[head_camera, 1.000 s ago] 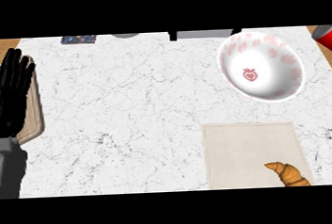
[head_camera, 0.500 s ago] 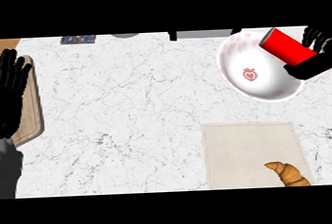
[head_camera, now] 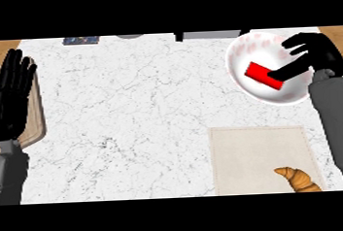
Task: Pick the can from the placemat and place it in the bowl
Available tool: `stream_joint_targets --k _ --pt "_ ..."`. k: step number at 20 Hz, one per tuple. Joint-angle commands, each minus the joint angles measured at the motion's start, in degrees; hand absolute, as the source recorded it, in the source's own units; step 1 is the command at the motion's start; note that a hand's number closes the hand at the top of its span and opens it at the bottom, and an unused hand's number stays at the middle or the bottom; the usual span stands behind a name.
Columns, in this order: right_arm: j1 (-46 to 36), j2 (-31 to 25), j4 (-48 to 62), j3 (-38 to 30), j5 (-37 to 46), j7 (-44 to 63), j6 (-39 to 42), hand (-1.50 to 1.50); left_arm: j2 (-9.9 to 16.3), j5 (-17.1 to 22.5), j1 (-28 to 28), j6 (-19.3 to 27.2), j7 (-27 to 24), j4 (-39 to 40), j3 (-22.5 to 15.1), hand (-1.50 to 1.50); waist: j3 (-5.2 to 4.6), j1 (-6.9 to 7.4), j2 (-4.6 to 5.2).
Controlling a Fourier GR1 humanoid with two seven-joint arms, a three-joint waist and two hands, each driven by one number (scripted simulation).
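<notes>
Marble-veined counter (head_camera: 131, 114); matt cloth placemat (head_camera: 258, 152); glossy bowl (head_camera: 251, 48).

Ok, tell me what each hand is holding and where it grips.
The right hand has a thumb on the red can's end inside the bowl; whether it still grips cannot be told. The left hand holds nothing.

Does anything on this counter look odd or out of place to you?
Only small things. A golden croissant lies at the corner of the beige placemat, running off the lower edge of the view. The red can lies on its side inside the white bowl, the right hand beside it. Nothing looks spilled or damaged.
</notes>
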Motion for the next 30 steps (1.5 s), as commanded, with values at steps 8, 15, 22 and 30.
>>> stream_joint_targets --k 8,15,22,30 --pt "-2.6 3.3 9.0 -11.4 -8.1 -19.0 -21.2 -1.50 0.5 0.2 -0.2 -1.1 -2.2 2.2 0.9 0.00 0.01 -0.34 0.02" --pt "4.5 -3.7 6.0 -19.7 -15.4 -24.9 -22.4 -1.50 -1.2 -0.3 4.0 -0.2 -0.9 -0.8 -0.1 0.00 -0.01 -1.44 -0.52" --pt "10.6 -12.1 4.7 -28.5 -26.7 -30.2 -13.6 -1.50 -0.7 0.0 2.8 0.2 -0.3 -1.3 1.0 0.00 -0.01 -1.88 -0.44" --pt "20.7 -16.9 6.9 -34.6 -36.7 -39.9 -3.5 -1.50 -1.2 -0.6 4.9 0.4 -0.4 -4.3 0.5 0.00 0.00 -1.16 -0.46"
